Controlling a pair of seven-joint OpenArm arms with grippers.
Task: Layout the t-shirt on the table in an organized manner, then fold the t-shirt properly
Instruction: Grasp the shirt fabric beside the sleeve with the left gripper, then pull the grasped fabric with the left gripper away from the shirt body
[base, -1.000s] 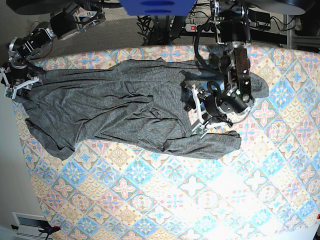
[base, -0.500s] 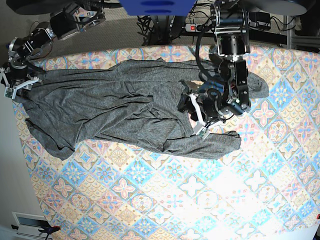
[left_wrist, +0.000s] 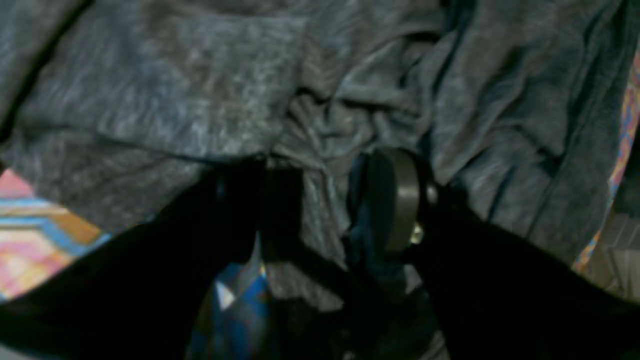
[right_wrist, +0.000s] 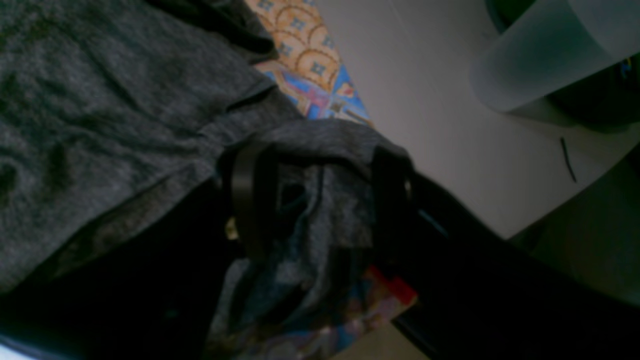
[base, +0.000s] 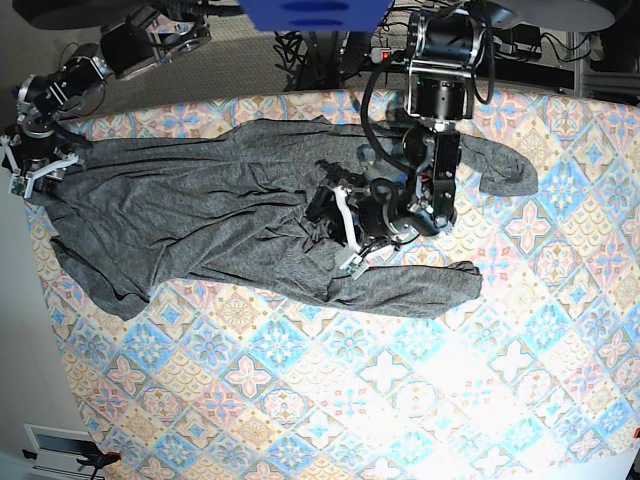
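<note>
The dark grey t-shirt (base: 200, 220) lies wrinkled across the far part of the table (base: 350, 380), reaching from the left edge to the right sleeve. My left gripper (base: 342, 232) is low over the shirt's middle. In the left wrist view this gripper (left_wrist: 320, 200) is open, its fingers (left_wrist: 395, 200) apart on bunched t-shirt (left_wrist: 200, 90) fabric. My right gripper (base: 32, 168) is raised at the table's left edge over the shirt's corner. In the right wrist view that gripper (right_wrist: 320, 195) is open, with t-shirt (right_wrist: 100, 100) cloth lying below its fingers.
Patterned table (right_wrist: 305, 75) cloth ends just beside the right gripper, with pale floor beyond it. A power strip (base: 385, 55) and cables lie behind the far edge. A blue object (base: 310, 12) hangs at the top. A pale cylinder (right_wrist: 540, 60) stands off the table.
My left arm has swung leftward over the shirt, from near the right sleeve toward the middle. The right arm has not moved.
</note>
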